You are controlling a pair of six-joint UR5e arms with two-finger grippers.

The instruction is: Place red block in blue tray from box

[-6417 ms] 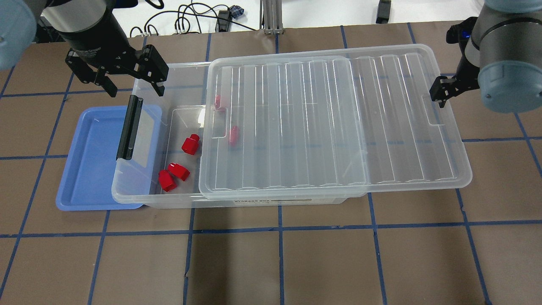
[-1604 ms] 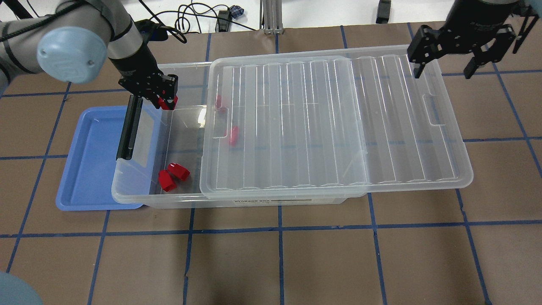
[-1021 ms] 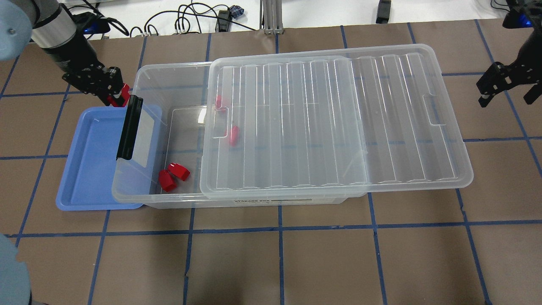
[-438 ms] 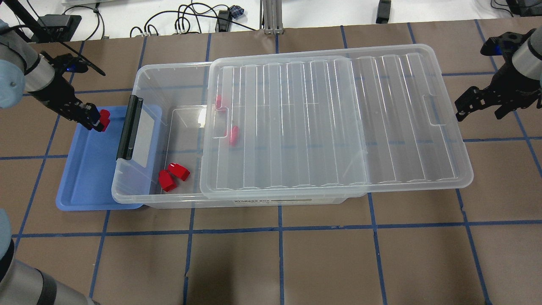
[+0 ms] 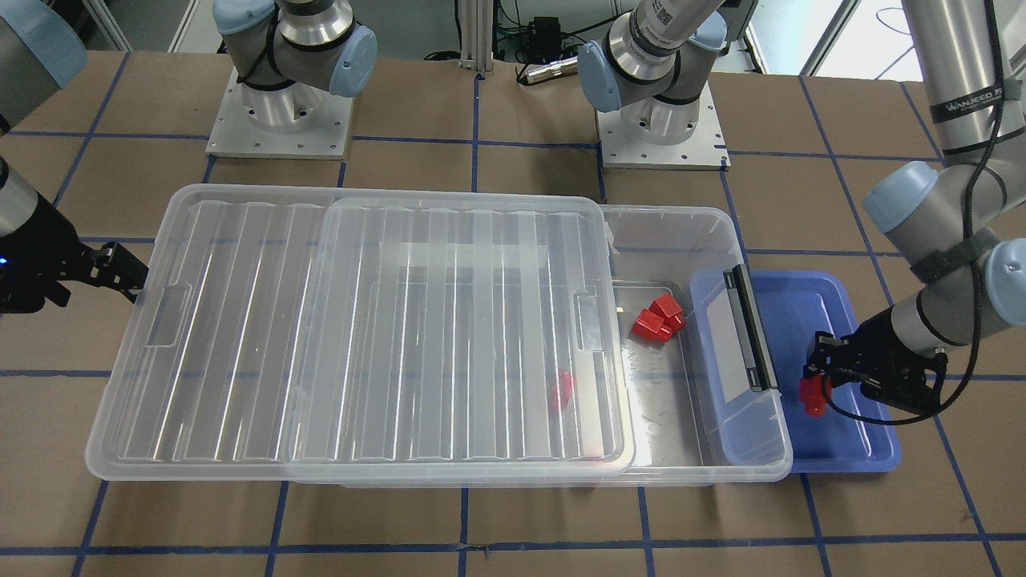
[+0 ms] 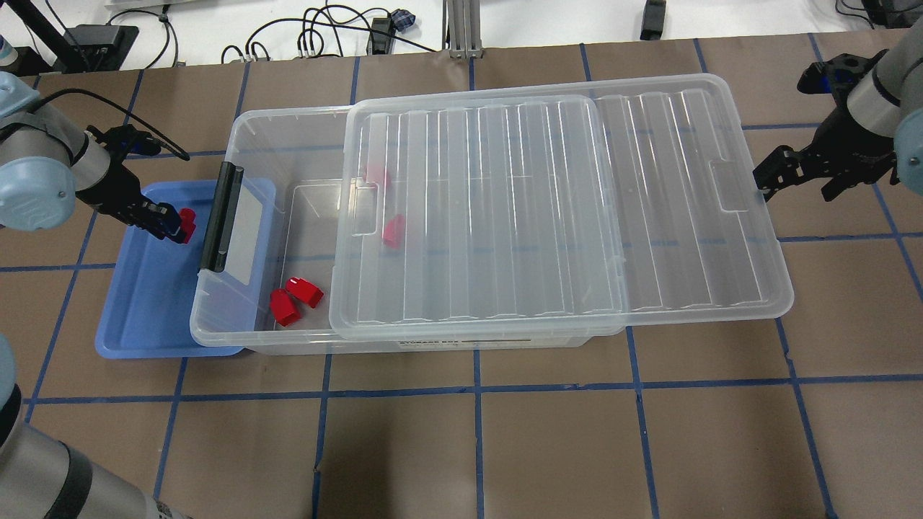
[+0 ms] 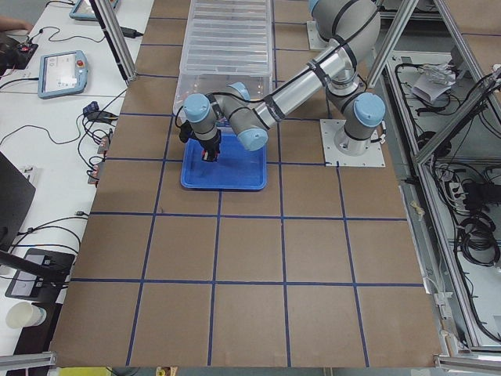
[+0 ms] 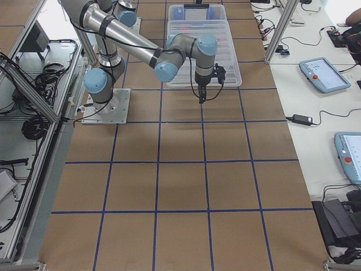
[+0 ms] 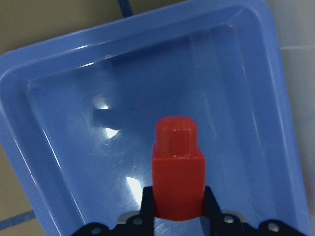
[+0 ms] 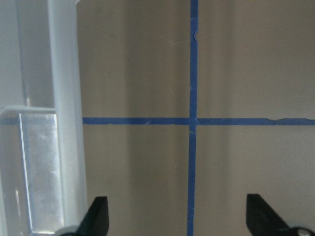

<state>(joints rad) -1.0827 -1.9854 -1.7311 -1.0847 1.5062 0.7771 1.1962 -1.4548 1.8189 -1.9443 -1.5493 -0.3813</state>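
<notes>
Glossy plastic red block [image 9: 177, 162] looks light, rigid and slippery; left gripper [image 9: 177, 199] pinches its flat sides above the blue tray [image 9: 74, 147]; right gripper [image 10: 177, 206] gapes wide, empty.

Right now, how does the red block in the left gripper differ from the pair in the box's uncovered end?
The held red block is clamped in the left gripper over the blue tray; the pair of red blocks lies loose on the floor of the box. The held red block is alone; the pair of red blocks lie side by side. All share the same glossy red.
</notes>
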